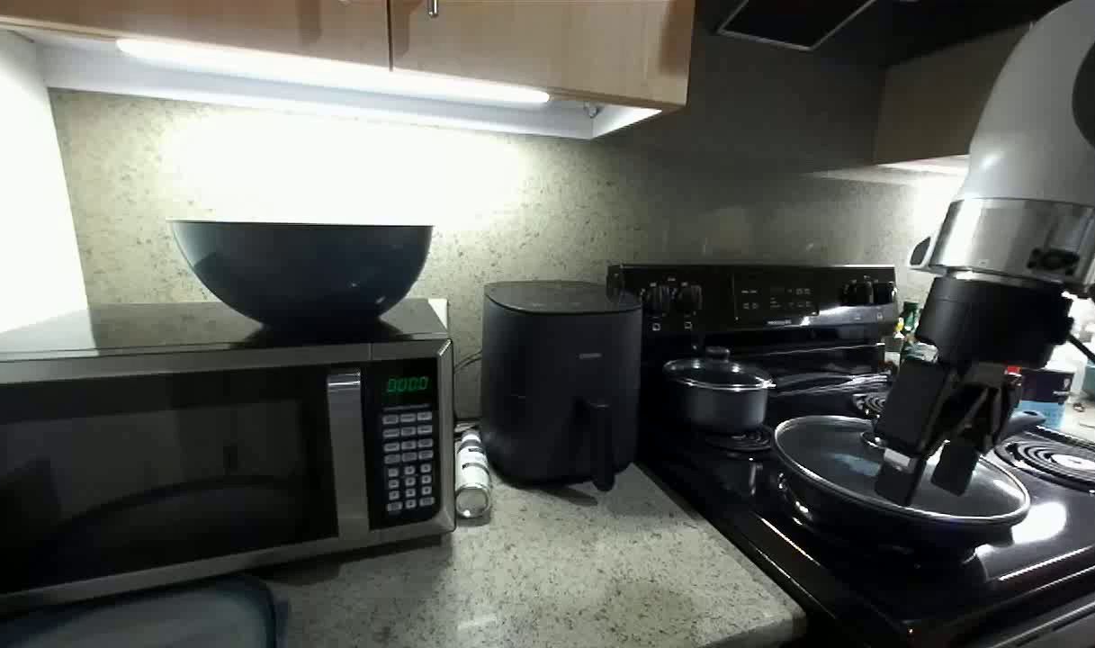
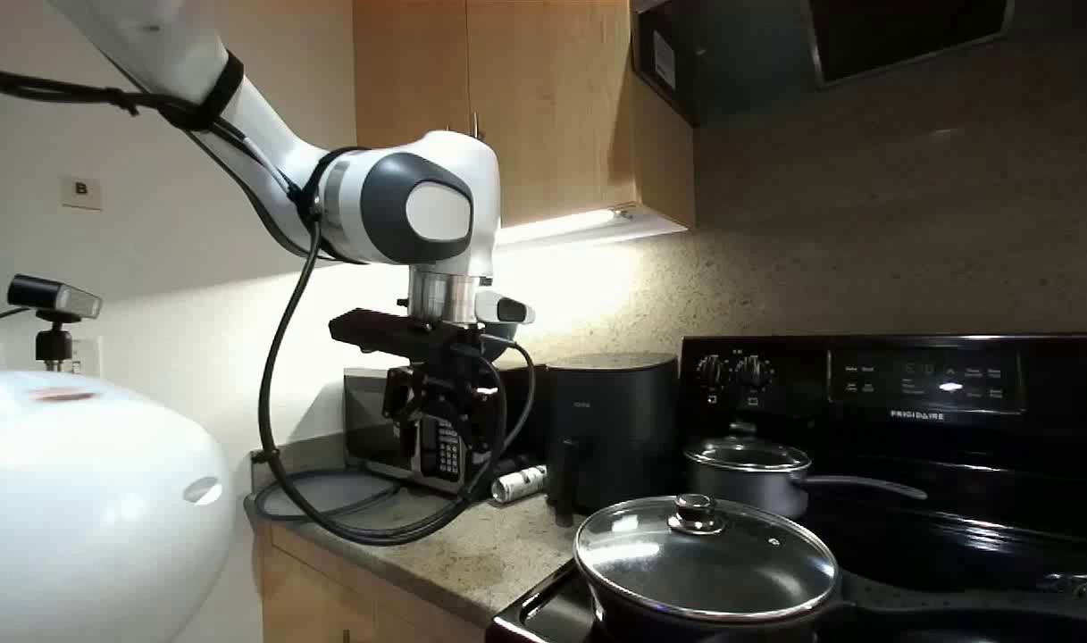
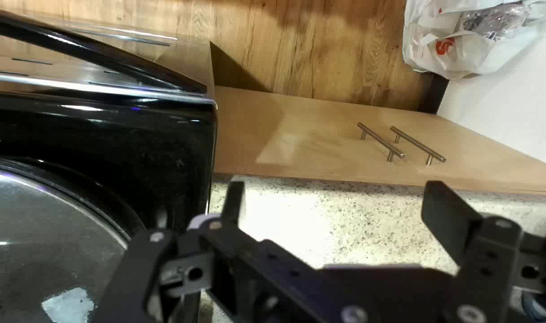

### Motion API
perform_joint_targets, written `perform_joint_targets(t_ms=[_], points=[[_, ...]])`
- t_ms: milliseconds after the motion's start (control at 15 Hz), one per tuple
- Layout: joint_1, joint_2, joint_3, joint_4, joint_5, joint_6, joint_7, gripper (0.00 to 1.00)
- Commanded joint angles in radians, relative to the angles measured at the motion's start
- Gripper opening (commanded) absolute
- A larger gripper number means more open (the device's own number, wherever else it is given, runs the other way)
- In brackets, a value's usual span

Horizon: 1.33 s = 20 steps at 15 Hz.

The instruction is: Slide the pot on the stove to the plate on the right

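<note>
The small dark pot with a glass lid and knob sits on a back burner of the black stove. In an exterior view the pot shows its handle pointing right across the stove. The pot is out of the wrist view. My gripper is open, with nothing between its fingers, above the counter beside the stove. In both exterior views the gripper is apart from the pot. No dish plate shows; bare coil burners do.
A wide lidded pan stands on the front burner, before the pot; it also shows in the wrist view. A black air fryer stands left of the pot. A microwave bears a large bowl. A cable hangs from the arm.
</note>
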Motion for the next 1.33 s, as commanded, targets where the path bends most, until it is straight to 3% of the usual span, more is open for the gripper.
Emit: perform_joint_targets(t_ms=[0, 400, 733, 1067, 1133, 1267], points=[[-0.01, 0.0, 0.01, 0.002, 0.007, -0.004, -0.006, 1.0], [-0.01, 0.0, 0.01, 0.002, 0.007, -0.004, -0.006, 1.0], [-0.146, 0.057, 0.042, 0.081, -0.064, 0.061, 0.176, 1.0], [-0.299, 0.15, 0.03, 0.261, -0.151, 0.061, 0.323, 1.0], [-0.253, 0.087, 0.017, 0.192, -0.121, 0.048, 0.257, 1.0], [-0.264, 0.104, 0.01, 0.218, -0.125, 0.046, 0.26, 1.0]])
